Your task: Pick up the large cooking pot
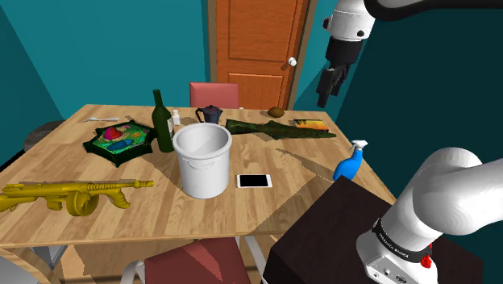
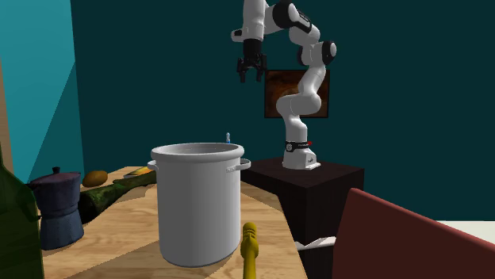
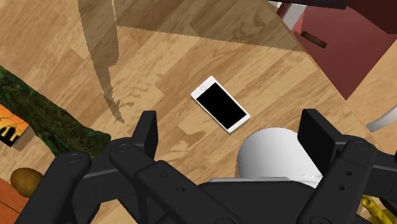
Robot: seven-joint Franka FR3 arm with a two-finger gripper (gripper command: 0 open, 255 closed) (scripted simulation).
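Note:
The large cooking pot (image 1: 202, 159) is a tall white-grey pot with two small side handles, standing upright near the middle of the wooden table (image 1: 161, 206). In the second exterior view the pot (image 2: 198, 202) stands in the foreground. My black gripper (image 1: 330, 84) hangs high in the air above the table's far right part, well away from the pot, fingers apart and empty. The second exterior view has the gripper (image 2: 252, 72) open, far behind and above the pot. Between the spread fingers (image 3: 146, 130) in the wrist view, the pot (image 3: 277, 153) lies far below beside a smartphone (image 3: 220, 104).
On the table lie a yellow toy gun (image 1: 68, 194), a dark green bottle (image 1: 163, 122), a smartphone (image 1: 254, 181), a blue spray bottle (image 1: 350, 163), a dark moka pot (image 1: 210, 114), a green camouflage item (image 1: 278, 129) and a colourful tray (image 1: 121, 141). Red chairs (image 1: 214, 94) stand around; an orange door (image 1: 256, 48) is behind.

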